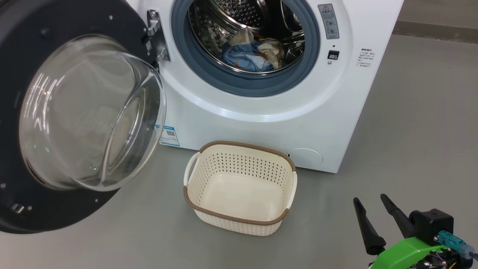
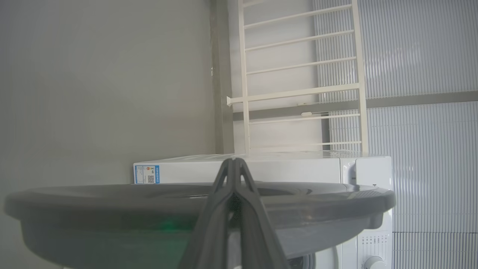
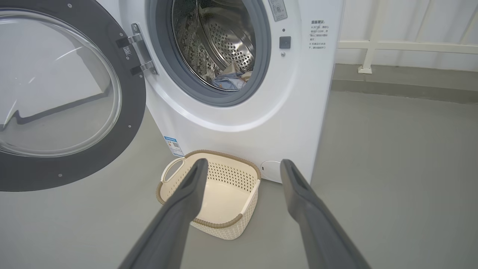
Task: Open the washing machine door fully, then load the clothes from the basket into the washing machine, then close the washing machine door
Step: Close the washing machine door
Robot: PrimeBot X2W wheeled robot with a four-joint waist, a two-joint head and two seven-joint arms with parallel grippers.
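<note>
Grey floor (image 1: 410,112), white railing (image 3: 410,45) along the back wall. Washing machine (image 1: 261,123) takes the upper centre of the head view. Washing machine door (image 1: 15,45) is swung wide open at the left of frame, its glass bowl (image 1: 89,112) bulging toward the camera. Clothes (image 1: 248,56) lie in the steel drum (image 1: 239,15), low inside the grey gasket (image 1: 242,87), blue and cream fabric bunched together. Basket (image 1: 239,144) is on the floor at lower centre, just in front of the machine, bare cream bottom showing. Right gripper (image 1: 369,198) at lower right of the head view, jaws spread apart, holding nothing. In its wrist view the basket sits low centre, partly behind one finger. Left gripper (image 2: 233,161): jaws pressed together, nothing between them, crossing the door's dark rim at bottom centre of the left wrist view. Contact with the rim: can't tell.
</note>
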